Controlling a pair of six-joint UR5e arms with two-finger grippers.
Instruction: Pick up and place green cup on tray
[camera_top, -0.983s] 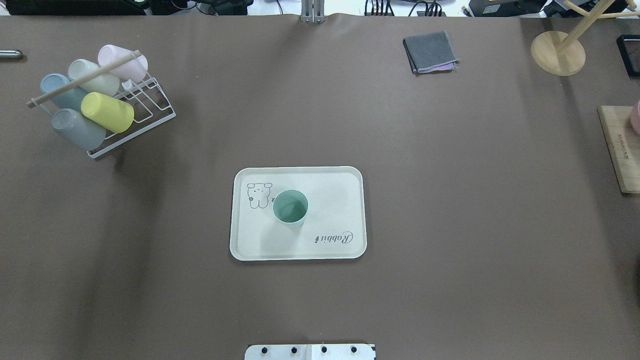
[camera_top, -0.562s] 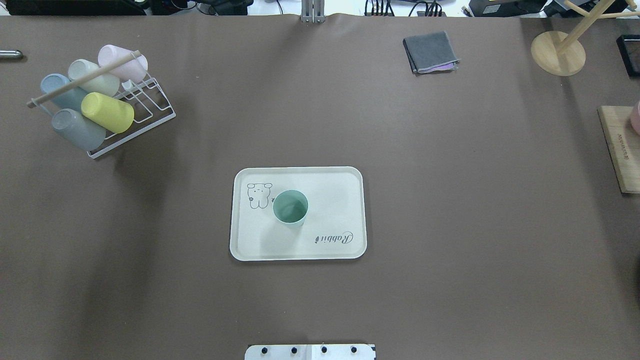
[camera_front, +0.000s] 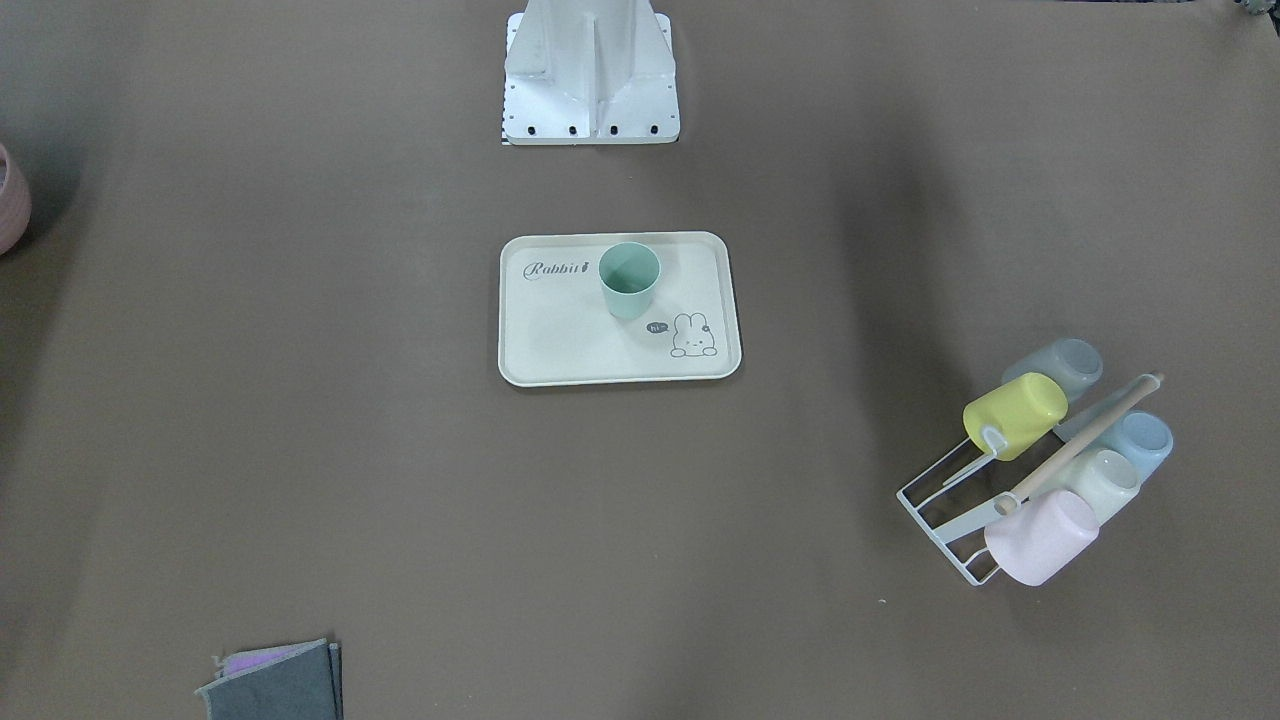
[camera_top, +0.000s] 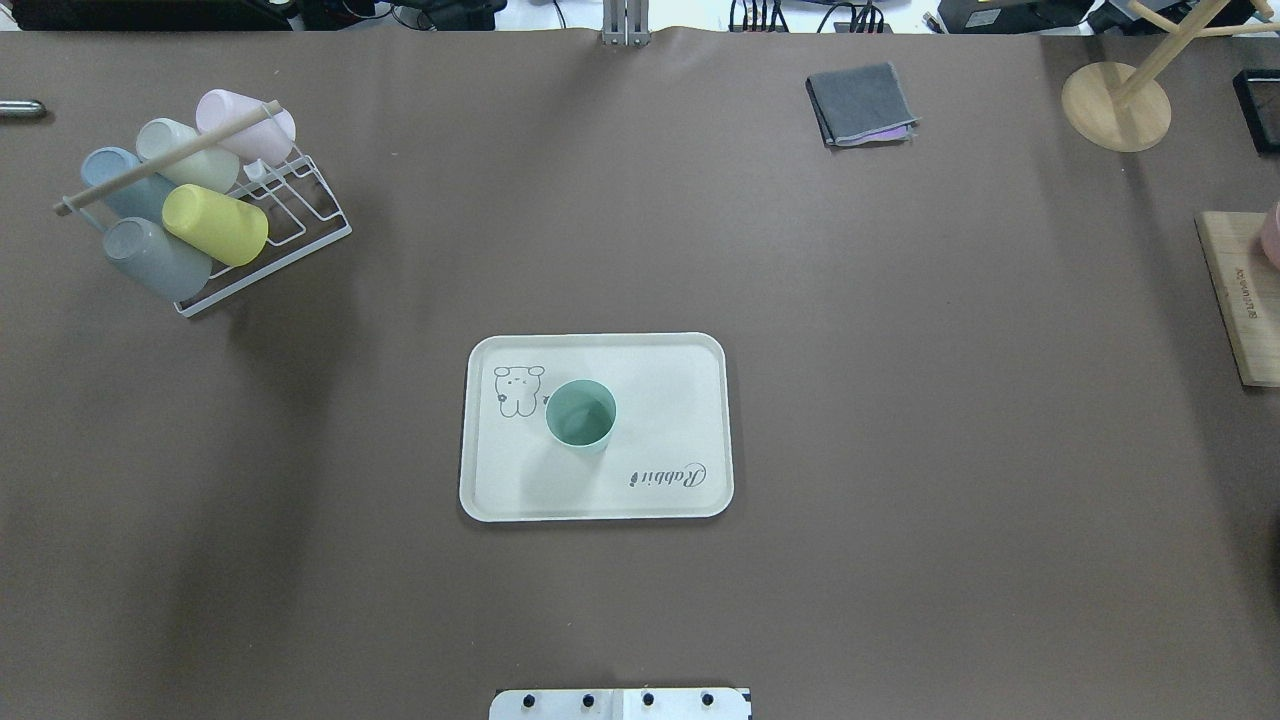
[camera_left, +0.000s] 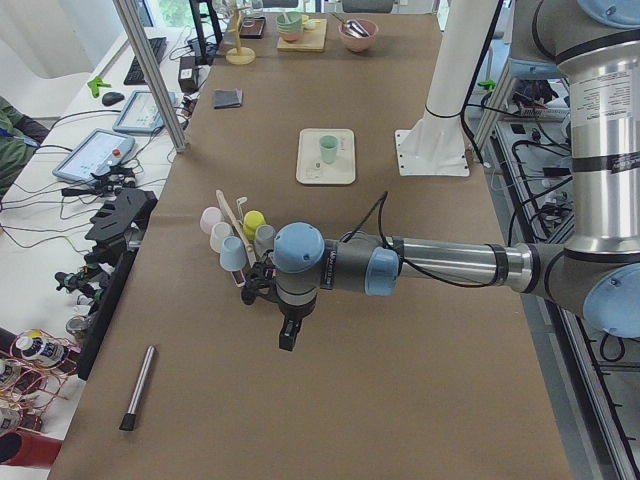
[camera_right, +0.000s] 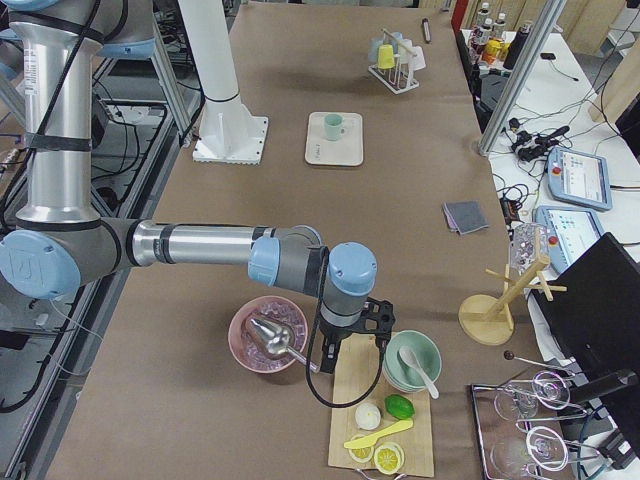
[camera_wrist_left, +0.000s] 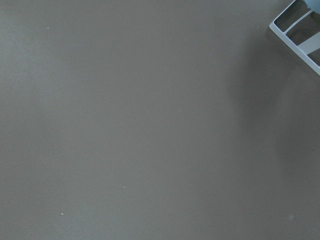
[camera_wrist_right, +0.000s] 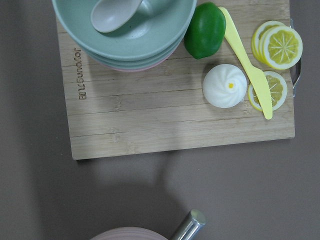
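The mint-green cup (camera_top: 580, 415) stands upright on the cream tray (camera_top: 680, 400) at the middle of the table, next to the bunny drawing. The cup (camera_front: 629, 280) and tray (camera_front: 560, 335) also show in the front view. No gripper is near them. My left gripper (camera_left: 288, 335) hangs over bare table at the left end, beyond the cup rack. My right gripper (camera_right: 330, 368) hangs at the right end, between a pink bowl and a wooden board. Both show only in the side views, so I cannot tell whether they are open or shut.
A white wire rack (camera_top: 290, 215) with several cups, one of them yellow-green (camera_top: 215, 225), stands at the far left. A folded grey cloth (camera_top: 862, 103), a wooden stand (camera_top: 1115, 105) and a cutting board (camera_top: 1240, 300) with bowls and food lie to the right.
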